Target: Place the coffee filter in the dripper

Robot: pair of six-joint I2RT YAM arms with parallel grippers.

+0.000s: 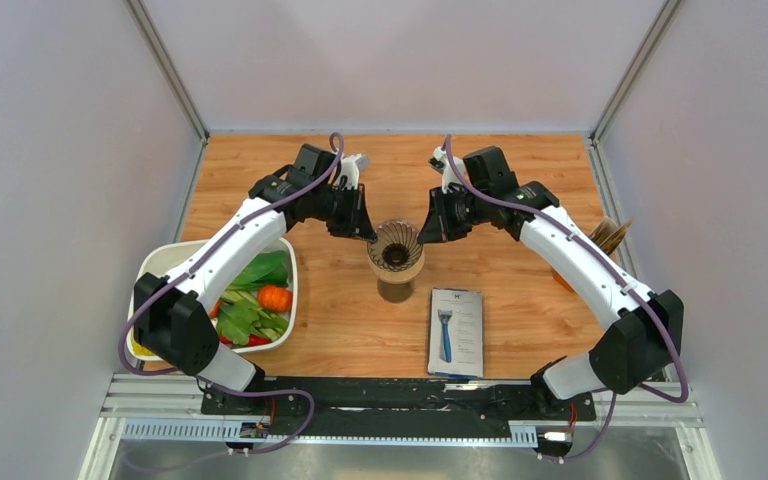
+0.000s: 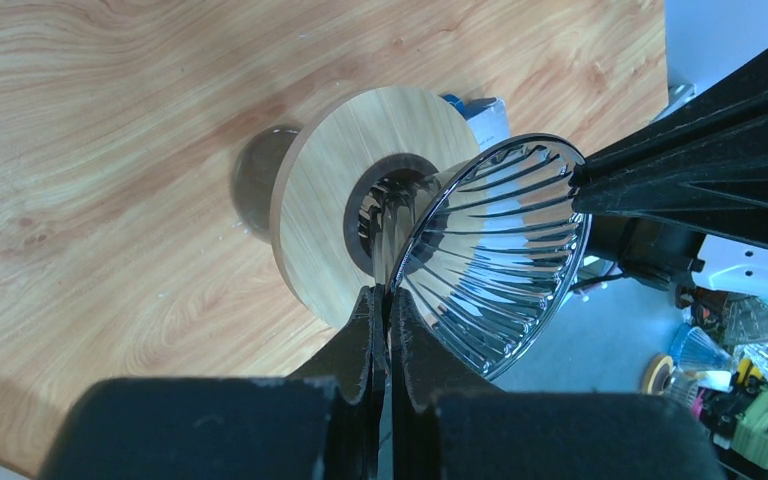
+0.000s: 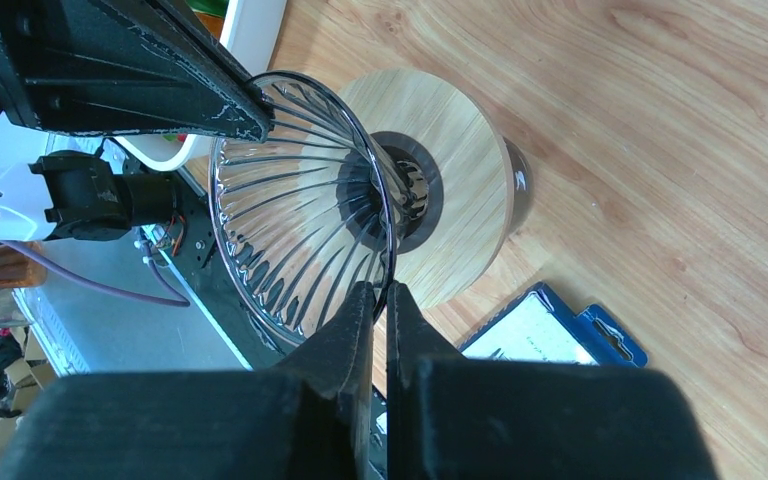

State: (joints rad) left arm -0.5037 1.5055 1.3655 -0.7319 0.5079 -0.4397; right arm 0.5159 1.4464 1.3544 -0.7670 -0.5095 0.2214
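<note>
On opposite sides of the dripper [image 1: 395, 245], which stood mid-way across the tabletop [image 1: 360, 340], the left fingers [image 2: 360, 340] and right fingers [image 3: 355, 320] each pinched its thin rim tight. No filter showed in it or in either grip, so neither arm was free to fetch one, and uneven pulls could tip the dripper over.

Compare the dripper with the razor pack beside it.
The dripper stands upright, a ribbed see-through cone; the razor pack lies flat, a rectangular card. The dripper is pinched at its rim by the left gripper and right gripper; the razor pack is untouched. The dripper is near the table's centre; the razor pack is at the front edge.
</note>
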